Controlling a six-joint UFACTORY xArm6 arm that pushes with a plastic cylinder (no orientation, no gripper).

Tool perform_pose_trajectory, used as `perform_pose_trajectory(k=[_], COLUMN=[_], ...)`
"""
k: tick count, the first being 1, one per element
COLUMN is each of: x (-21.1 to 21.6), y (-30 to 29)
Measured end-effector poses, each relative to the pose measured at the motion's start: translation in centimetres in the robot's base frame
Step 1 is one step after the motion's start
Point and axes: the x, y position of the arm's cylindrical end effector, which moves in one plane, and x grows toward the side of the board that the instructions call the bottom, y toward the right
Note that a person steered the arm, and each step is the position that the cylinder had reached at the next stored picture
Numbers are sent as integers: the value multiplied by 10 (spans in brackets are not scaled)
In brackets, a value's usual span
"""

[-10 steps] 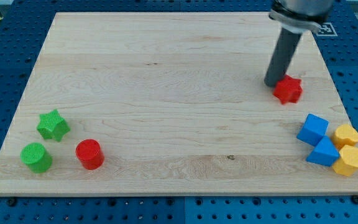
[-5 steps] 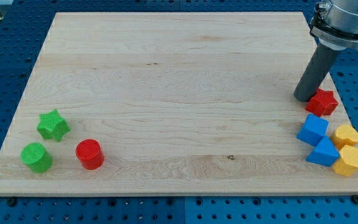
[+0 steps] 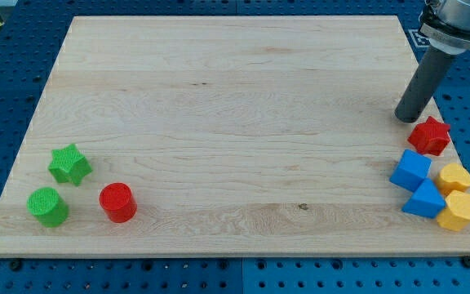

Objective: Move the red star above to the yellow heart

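Dark rod leaning in from the view's top right, my tip [image 3: 407, 119] seemingly on the surface

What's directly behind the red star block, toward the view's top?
Just above the red star, at its upper left, stands my tip, apart from it by a thin gap. The dark rod hides a strip of the wooden board behind it.

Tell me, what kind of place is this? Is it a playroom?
Probably a robot lab, not a playroom. A wooden board sits on a blue bench full of holes, and my tip pushes toy blocks like the red star.
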Motion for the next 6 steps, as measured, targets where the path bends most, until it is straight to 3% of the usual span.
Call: perform_pose_trajectory(k=[2,6], x=[32,47], y=[30,30])
